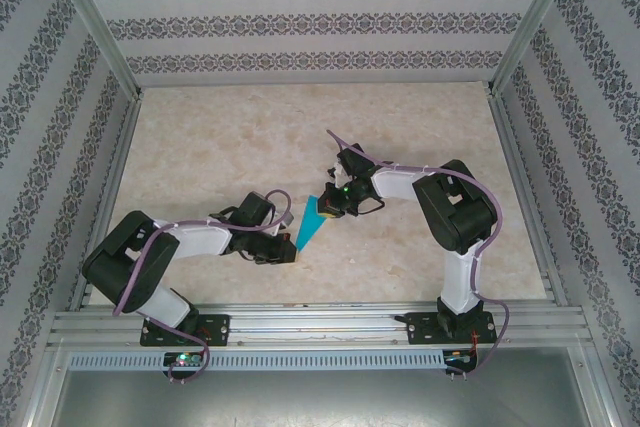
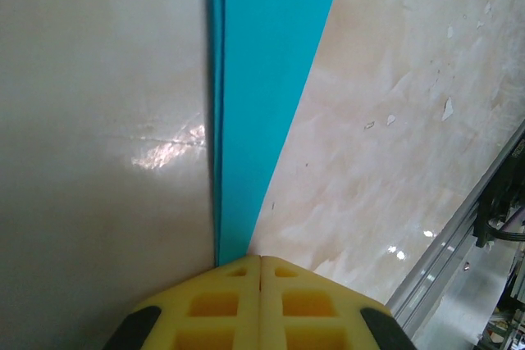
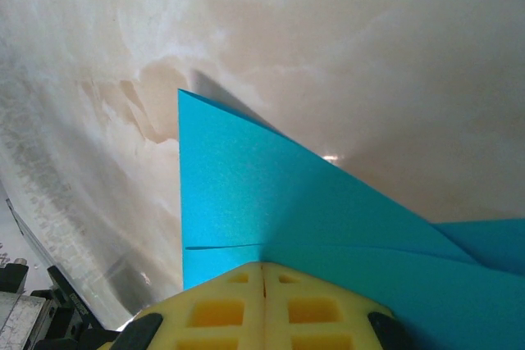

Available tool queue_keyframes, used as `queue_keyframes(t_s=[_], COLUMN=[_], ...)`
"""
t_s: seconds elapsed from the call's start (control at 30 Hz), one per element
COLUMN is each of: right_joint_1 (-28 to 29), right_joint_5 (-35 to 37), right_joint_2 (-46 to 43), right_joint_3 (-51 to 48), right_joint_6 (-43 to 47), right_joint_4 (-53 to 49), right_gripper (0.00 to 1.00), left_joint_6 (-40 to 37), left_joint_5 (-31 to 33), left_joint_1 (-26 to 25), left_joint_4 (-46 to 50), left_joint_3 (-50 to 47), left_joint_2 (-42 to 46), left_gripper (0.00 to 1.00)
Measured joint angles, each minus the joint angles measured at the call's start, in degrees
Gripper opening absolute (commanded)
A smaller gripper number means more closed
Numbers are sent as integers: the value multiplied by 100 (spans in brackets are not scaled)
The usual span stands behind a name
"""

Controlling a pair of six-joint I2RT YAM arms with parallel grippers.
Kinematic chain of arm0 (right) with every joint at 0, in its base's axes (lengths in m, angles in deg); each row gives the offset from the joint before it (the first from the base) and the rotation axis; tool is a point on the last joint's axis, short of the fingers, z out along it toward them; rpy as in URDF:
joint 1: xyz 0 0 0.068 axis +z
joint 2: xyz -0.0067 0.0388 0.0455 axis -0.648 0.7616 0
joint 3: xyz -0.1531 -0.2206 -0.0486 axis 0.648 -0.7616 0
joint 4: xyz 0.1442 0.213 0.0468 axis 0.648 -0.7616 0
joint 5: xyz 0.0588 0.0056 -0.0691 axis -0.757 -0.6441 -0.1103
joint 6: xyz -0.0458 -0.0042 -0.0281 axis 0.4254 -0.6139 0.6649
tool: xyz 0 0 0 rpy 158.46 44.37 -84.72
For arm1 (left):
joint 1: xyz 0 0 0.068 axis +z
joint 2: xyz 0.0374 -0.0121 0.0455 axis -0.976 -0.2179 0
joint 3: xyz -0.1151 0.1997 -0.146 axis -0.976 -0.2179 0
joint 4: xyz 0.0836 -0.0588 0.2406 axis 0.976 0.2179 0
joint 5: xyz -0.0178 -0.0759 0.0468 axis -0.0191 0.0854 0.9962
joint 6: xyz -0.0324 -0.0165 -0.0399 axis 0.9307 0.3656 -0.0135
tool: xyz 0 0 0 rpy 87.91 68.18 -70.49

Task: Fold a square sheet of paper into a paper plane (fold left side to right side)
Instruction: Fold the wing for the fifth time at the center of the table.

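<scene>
Tabletop (image 1: 250,127) w/ creased teal paper plane (image 1: 312,224)

Teal paper plane (image 1: 311,223) — slim, creased.

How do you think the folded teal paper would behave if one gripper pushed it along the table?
Likely very light: the folded paper is thin. Its stacked layers probably stiffen it lengthwise, though the narrow tip may bend. It should slide easily on the glossy table.

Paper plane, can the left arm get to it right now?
Probably yes. The left gripper, closed, sits right at the pointed end of the paper plane, with nothing in between. The right gripper rests on the wide end.
</scene>
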Motion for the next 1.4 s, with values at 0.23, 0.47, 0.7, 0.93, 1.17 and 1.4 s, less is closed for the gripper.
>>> queue_keyframes(t_s=[0.23,0.47,0.7,0.93,1.17,1.4], right_joint_1=[0,-4,-50,-186,-267,-267], right_joint_5=[-7,11,28,323,476,472], right_joint_2=[44,160,282,428,538,623], right_joint_3=[98,297,538,992,1294,1458], right_joint_6=[120,420,909,1644,2297,2586], right_joint_4=[-131,-177,-341,-807,-1198,-1397], right_gripper=[0,0,0,0,0,0], left_joint_6=[92,129,-24,-26,31,157], left_joint_5=[31,278,1268,2516,3123,3265], left_joint_1=[-39,-74,-31,157,752,1071], left_joint_4=[151,671,756,605,608,636], left_joint_3=[-39,170,1117,1246,1137,811], left_joint_2=[136,706,1276,1611,2153,2575], left_gripper=[3,31,58,75,82,84])
